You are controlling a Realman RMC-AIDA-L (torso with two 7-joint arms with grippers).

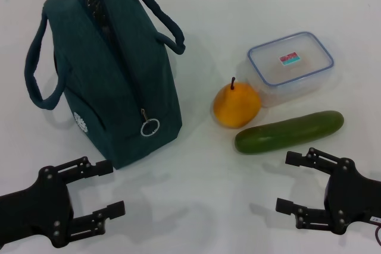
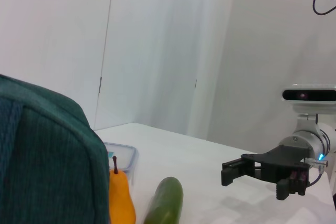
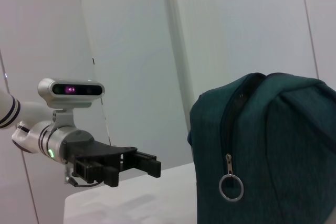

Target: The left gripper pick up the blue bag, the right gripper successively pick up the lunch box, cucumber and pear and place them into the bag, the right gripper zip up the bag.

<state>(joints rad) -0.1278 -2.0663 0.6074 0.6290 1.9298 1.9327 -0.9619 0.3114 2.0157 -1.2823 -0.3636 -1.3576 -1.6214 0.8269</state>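
Fabric blue bag (image 1: 119, 81) upright, smooth cucumber (image 1: 289, 131) beside round pear (image 1: 236, 106), left gripper (image 1: 107, 190) and right gripper (image 1: 288, 181) fingers spread, empty.

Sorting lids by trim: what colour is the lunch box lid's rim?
Blue, around a clear lid on the lunch box; clearest in the head view.
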